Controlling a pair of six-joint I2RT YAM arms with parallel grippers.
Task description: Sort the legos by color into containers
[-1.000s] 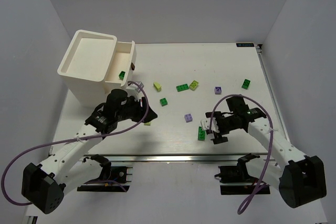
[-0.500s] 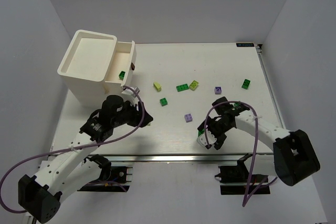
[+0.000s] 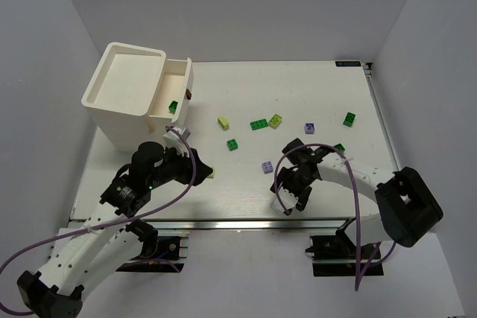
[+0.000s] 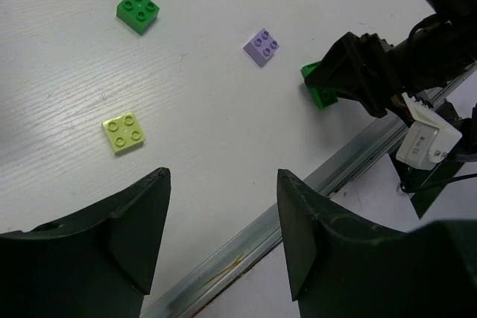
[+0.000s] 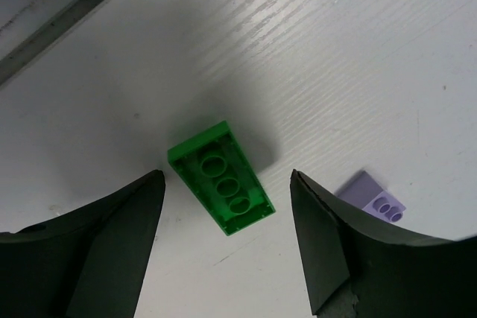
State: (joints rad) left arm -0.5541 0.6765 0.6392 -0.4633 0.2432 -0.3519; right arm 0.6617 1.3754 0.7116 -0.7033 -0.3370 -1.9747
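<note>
The right gripper (image 5: 225, 180) has its jaws released; between them a dark green oblong plastic brick (image 5: 221, 184) lies on the white desk (image 5: 335, 50), untouched. From above, the right arm (image 3: 350, 173) hides it. The left gripper (image 4: 223, 176) has its jaws released also, empty.

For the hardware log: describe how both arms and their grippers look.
The left arm and right arm match: white links joined by black cylindrical joints, with bulky black housings at the base end. A lavender cable loops loosely along each. The left gripper and right gripper each have two black, wedge-shaped fingers.
</note>
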